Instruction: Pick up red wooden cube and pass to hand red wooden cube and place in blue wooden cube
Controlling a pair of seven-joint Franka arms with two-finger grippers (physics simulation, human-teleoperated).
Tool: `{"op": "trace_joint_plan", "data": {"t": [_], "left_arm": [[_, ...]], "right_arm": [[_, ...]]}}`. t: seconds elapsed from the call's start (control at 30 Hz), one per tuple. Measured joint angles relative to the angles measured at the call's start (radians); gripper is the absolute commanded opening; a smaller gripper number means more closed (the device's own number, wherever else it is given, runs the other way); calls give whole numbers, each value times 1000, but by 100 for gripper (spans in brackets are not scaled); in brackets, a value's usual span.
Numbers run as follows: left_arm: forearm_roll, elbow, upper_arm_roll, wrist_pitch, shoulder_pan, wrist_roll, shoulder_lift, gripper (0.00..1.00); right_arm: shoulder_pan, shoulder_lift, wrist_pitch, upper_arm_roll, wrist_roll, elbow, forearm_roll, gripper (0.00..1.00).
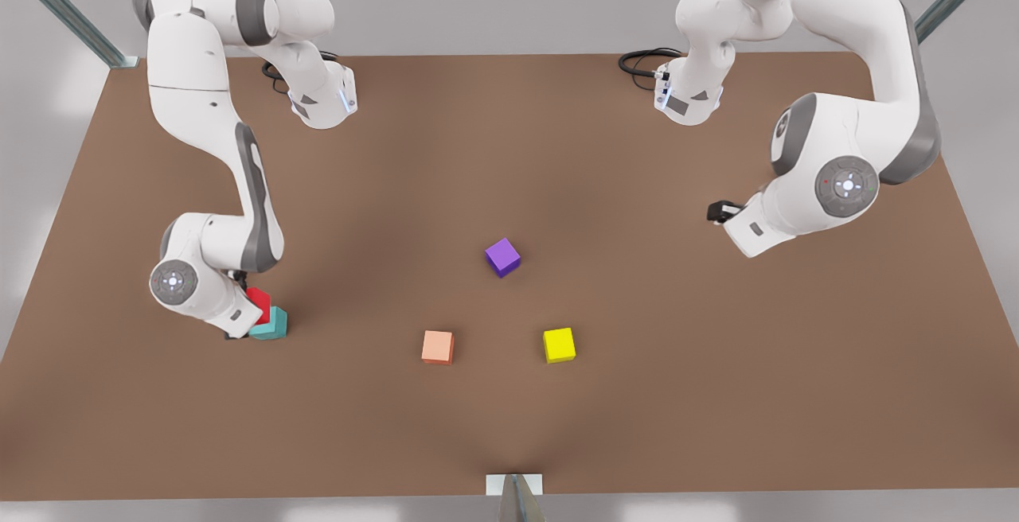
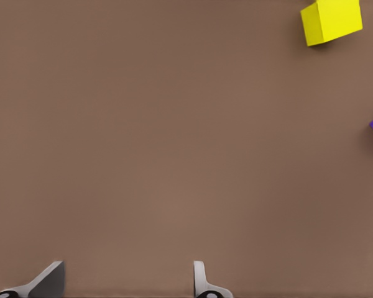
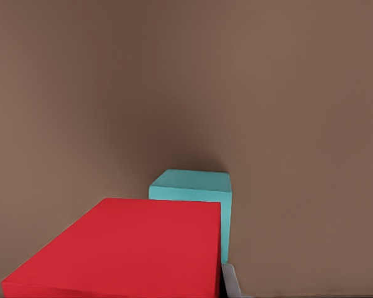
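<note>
Brown table [image 1: 509, 148]: right gripper [image 1: 248, 317] pinches red wooden cube [image 1: 258, 303] above blue wooden cube [image 1: 271, 325]; left gripper's [image 1: 720, 212] jaws spread.

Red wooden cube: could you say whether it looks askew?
Yes: the red wooden cube, held by the right end effector, hangs tilted at the blue wooden cube's top edge, not squarely on it. The left end effector waits open, front view's right.

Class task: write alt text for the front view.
A white arm at the front view's left, carrying the right gripper, holds the small red wooden cube against the teal cube on the brown table.
</note>
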Motion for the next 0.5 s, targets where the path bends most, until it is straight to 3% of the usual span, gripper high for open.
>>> {"op": "trace_joint_plan", "data": {"t": [0.5], "left_arm": [[-24,1,-3,-50,-14,-61,19,100]], "right_arm": [[-9,33,160,2,160,-56,5,49]]}}
